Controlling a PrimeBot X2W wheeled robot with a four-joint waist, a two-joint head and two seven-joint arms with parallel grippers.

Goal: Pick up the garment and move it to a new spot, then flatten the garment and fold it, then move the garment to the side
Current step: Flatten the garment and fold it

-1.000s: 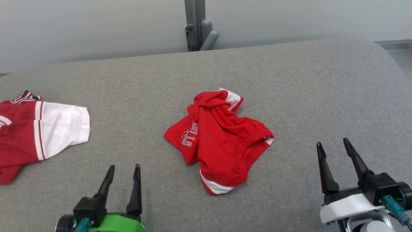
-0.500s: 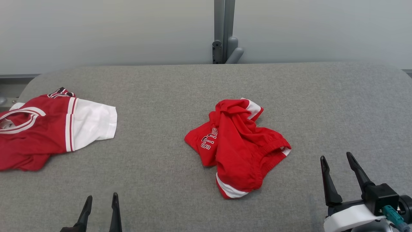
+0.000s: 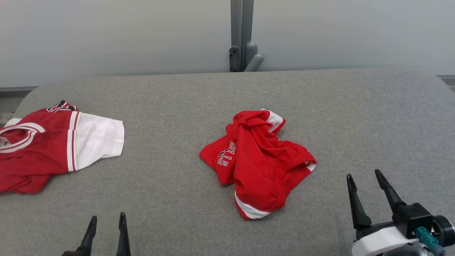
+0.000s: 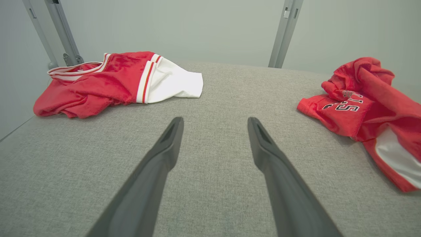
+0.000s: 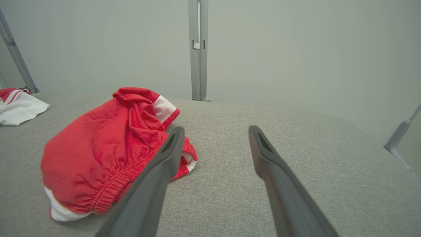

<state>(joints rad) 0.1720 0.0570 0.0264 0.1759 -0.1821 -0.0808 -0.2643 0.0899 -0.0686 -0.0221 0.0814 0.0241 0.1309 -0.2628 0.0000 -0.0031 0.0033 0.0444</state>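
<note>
1. The crumpled red garment (image 3: 257, 161) lies mid-way across the grey padded table (image 3: 177, 106).
2. A red-and-white jersey (image 3: 53, 149) lies well apart at the left, and a grey post (image 3: 241, 35) stands behind.
3. The garment's white lettering reads "ST L"; the rest is creased away.
4. The left gripper (image 3: 107, 216) and right gripper (image 3: 363, 174) are spread, grasping nothing.

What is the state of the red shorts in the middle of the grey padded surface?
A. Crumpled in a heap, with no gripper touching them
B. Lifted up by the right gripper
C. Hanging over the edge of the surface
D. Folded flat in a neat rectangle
A: the red shorts lie bunched on the grey padded surface, while the left gripper and the right gripper are open and apart from them.
</note>
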